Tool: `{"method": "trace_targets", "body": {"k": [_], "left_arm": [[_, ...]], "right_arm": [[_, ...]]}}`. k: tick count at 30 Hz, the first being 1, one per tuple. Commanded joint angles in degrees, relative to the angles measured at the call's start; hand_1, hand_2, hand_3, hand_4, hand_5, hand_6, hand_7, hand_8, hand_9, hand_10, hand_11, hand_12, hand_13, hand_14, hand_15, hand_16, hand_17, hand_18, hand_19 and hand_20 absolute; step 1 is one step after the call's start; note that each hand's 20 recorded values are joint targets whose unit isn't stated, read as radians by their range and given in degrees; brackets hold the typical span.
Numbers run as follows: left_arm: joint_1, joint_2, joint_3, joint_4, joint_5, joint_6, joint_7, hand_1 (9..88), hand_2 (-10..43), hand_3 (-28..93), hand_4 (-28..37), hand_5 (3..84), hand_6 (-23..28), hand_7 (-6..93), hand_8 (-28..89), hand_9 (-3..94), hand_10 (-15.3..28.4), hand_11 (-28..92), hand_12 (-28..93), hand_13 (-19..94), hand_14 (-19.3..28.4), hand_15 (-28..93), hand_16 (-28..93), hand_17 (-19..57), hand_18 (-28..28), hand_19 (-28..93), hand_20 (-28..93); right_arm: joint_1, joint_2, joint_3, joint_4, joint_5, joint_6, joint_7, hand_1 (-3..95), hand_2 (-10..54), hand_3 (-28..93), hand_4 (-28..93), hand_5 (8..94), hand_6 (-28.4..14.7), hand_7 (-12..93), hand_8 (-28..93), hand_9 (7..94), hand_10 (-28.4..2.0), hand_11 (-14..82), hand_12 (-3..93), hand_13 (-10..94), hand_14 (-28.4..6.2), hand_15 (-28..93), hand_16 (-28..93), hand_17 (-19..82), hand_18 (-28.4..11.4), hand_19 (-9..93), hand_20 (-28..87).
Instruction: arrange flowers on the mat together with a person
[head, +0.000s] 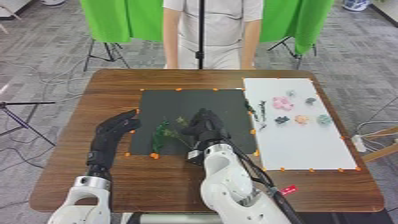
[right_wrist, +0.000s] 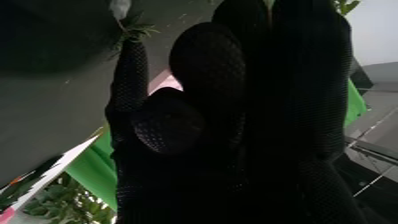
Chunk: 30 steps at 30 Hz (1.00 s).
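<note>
1. Right hand (head: 206, 125) positioned over dark mat (head: 178, 102); grasp cannot be told.
2. Left hand (head: 114, 127) released, at mat's left edge.
3. Green sprig (head: 161, 134) seen on mat, between hands.
4. Pink flower (head: 282, 103) placed on white sheet (head: 302, 145).

Wood-grained table (head: 108, 97), matt dark mat (head: 173, 102), smooth white sheet (head: 302, 145), finely meshed black cloth on the right hand (head: 207, 126)

Green curtain (head: 107, 20): 11 to 1 o'clock, beyond the wooden table (head: 111, 85). Black tripod (head: 28, 103): 9 o'clock. Blue-and-white vessel (head: 356, 4): 1 o'clock.
</note>
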<state>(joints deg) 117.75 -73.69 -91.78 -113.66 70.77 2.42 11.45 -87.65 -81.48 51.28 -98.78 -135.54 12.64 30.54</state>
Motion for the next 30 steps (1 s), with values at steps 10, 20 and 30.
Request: {"method": "trace_targets", "body": {"k": [10, 20, 30], "left_arm": [[0.23, -0.16, 0.22, 0.4, 0.07, -0.69, -0.63, 31.2, -2.4, 63, -14.4, 49.0, 5.0, 15.1, -5, 48.0, 14.6, 24, 15, 39, 18.8, 25, 1, 8.9, 14.0, 13, 22], [0.86, -0.25, -0.61, -0.18, -0.06, -0.63, -0.56, 29.9, -1.1, 62, -14.2, 49.0, 4.2, 16.3, -6, 49.2, 14.0, 24, 15, 41, 18.7, 24, 2, 8.9, 14.0, 13, 22], [1.71, -0.56, -0.58, -0.87, -0.31, -0.49, 0.4, 29.5, -2.2, 64, -15.0, 50.1, 4.2, 15.9, -5, 50.2, 14.4, 23, 16, 41, 19.1, 24, 2, 9.1, 14.1, 13, 22]], "right_arm": [[-0.55, -0.61, 1.04, -0.59, -0.6, -0.04, -2.4, 76.2, -9.5, -28, 39, 84.7, 2.3, 24, 12, 88.7, -10.4, 39.8, 26.5, 73, -11.9, 72, 39, 30, -16.9, 51, 43], [-6.58, 4.96, 12.59, -16.12, 17.33, 2.79, -16.86, 74.5, -9.5, -28, 45, 83.2, 2.0, 23, 11, 87.2, -10.3, 37.4, 25.7, 72, -11.7, 69, 37, 29, -16.1, 48, 42], [-26.34, 12.01, 35.28, -24.07, 67.39, -14.16, -42.23, 14.8, 2.1, 72, -16, 58.7, -0.6, 14, -8, 57.4, -15.4, 8.6, 17.9, 45, -14.8, 14, 29, 22, -15.5, 11, 33]]}}
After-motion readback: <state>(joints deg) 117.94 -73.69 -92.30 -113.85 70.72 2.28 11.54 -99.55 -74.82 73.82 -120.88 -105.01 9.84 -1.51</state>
